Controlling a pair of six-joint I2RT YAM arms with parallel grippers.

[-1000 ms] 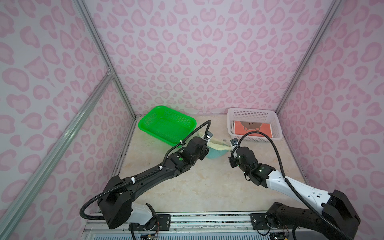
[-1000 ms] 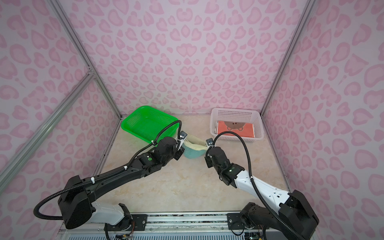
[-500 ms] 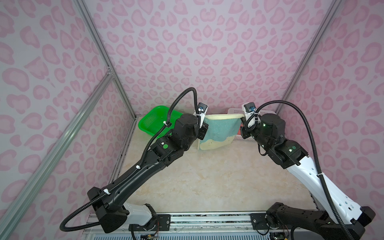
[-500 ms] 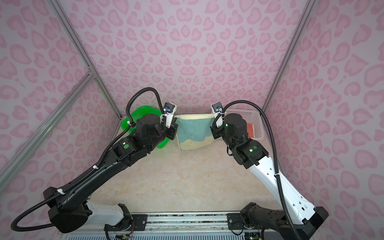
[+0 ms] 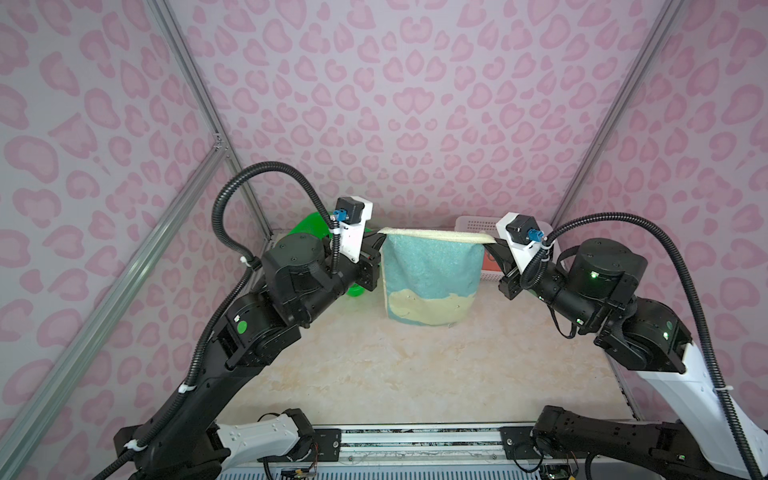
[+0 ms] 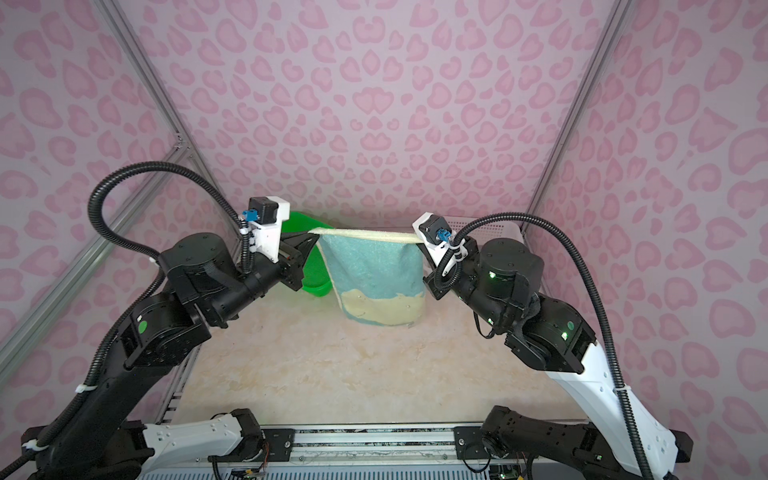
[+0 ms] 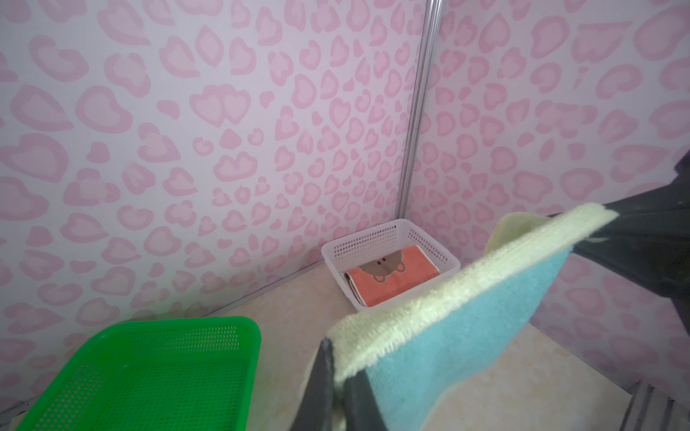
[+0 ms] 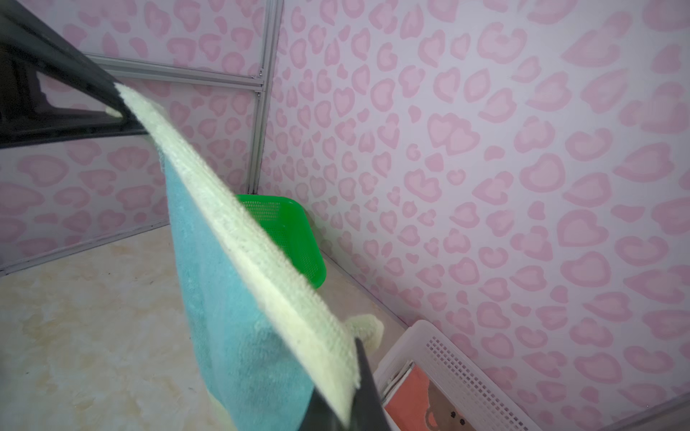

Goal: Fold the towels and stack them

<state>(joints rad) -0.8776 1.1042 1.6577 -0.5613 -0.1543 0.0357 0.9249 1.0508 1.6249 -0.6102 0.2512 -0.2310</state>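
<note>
The left gripper [image 5: 379, 240] is clamped tight on the top left corner of the towel [image 5: 428, 266], and the right gripper [image 5: 489, 244] is clamped just as tight on its top right corner. In both top views the two grippers hold that pale yellow edge stretched level between them, high above the table [image 5: 395, 365]. The towel hangs flat from it, teal over most of its face and pale yellow in its lower part. Its bottom hem hangs near the table toward the back; whether it touches cannot be told. The green basket [image 5: 311, 222] shows behind the left gripper and the white basket [image 5: 473, 224] behind the right one, both at the back wall. In the left wrist view the left gripper [image 7: 338, 373] has its dark fingers [image 7: 323, 373] pressed on either side of the fluffy yellow edge, with no gap to see. The edge runs off to the right gripper [image 7: 612, 220]. Beyond it, the white basket [image 7: 373, 242] in the corner holds a folded bear towel [image 7: 392, 276], and the green basket [image 7: 168, 324] sits apart from it along the wall. In the right wrist view the right gripper [image 8: 354, 373] pinches the near corner of the towel [image 8: 224, 280]. The edge rises to the left gripper [image 8: 115, 100].
</note>
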